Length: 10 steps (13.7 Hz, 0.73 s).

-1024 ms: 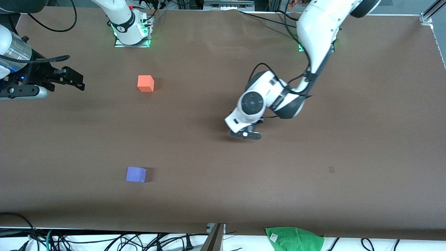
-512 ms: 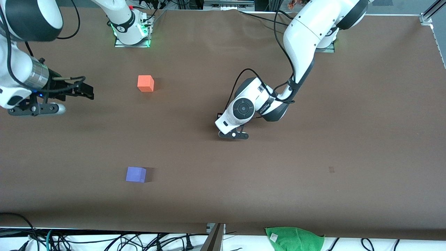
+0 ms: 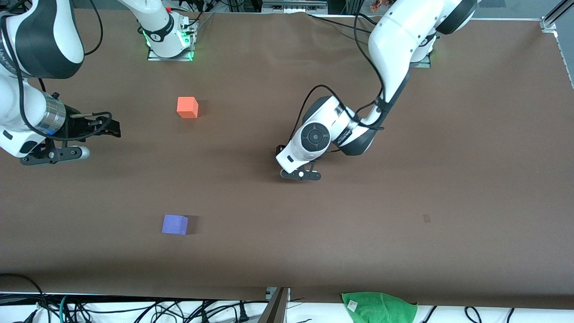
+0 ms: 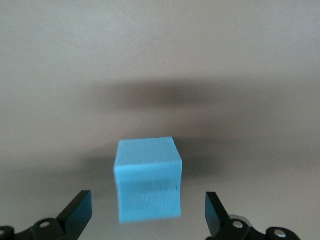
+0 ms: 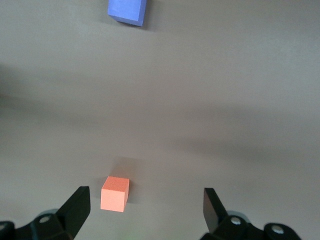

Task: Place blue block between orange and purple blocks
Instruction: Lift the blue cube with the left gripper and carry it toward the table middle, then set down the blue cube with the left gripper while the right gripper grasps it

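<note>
Blue block (image 4: 148,178); one of three cubes

We see a plain sky-blue block (image 4: 148,179), an orange block (image 3: 187,107), a violet-purple block (image 3: 175,224), all on a brown table (image 3: 448,157).

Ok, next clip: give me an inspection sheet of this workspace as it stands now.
Surface: brown table, small dark mark toward the left arm's end.
Job's things: orange block and purple block apart, purple nearer the front camera; blue block on the table below the left gripper's fingers, not between the other two.
Clutter: green cloth at the table's near edge.
Grippers: left gripper open above the blue block, fingers apart from it; right gripper open, empty, over the right arm's end of the table.
Cables: loose cables along the near edge and by the bases.
Surroundings: metal frame and equipment beyond the far edge, a post and white floor past the near edge.
</note>
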{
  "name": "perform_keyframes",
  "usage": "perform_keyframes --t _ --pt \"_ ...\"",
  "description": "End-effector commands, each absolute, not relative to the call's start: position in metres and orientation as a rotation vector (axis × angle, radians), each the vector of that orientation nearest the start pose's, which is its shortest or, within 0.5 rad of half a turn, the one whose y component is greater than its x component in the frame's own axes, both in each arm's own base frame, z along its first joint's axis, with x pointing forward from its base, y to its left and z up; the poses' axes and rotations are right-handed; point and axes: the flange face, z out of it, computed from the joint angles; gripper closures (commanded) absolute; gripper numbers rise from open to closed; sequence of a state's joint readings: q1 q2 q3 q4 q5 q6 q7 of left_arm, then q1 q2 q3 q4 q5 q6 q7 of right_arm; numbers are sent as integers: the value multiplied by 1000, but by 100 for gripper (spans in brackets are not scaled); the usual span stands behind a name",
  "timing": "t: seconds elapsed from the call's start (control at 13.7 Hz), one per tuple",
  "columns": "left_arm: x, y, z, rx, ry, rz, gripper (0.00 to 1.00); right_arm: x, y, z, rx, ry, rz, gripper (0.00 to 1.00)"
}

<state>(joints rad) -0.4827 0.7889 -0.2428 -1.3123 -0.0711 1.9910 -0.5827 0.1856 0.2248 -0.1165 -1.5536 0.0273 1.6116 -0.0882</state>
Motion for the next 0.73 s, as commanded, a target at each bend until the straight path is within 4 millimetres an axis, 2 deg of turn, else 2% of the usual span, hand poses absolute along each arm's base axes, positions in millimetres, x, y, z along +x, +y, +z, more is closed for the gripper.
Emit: perform_keyframes --t 0.0,0.07,0.15,0.29,0.37,0.51,0.66 --pt "580 -413 361 -3235 43 338 0 621 83 493 -3117 -242 222 0" --pt "585 -394 386 -3226 14 335 0 623 100 484 -3103 -250 229 0" --pt "592 -372 410 -3215 -18 302 0 622 127 472 -3097 -246 255 0" --pt "597 -336 445 -3115 23 197 0 620 190 454 -3123 -43 198 0" --pt "601 -312 459 -3057 65 173 0 619 220 442 -3124 41 163 0" --pt "617 -253 483 -3044 128 163 0 611 281 415 -3111 104 110 0" --pt "633 -196 489 -3045 206 195 0 600 337 385 -3100 172 47 0"
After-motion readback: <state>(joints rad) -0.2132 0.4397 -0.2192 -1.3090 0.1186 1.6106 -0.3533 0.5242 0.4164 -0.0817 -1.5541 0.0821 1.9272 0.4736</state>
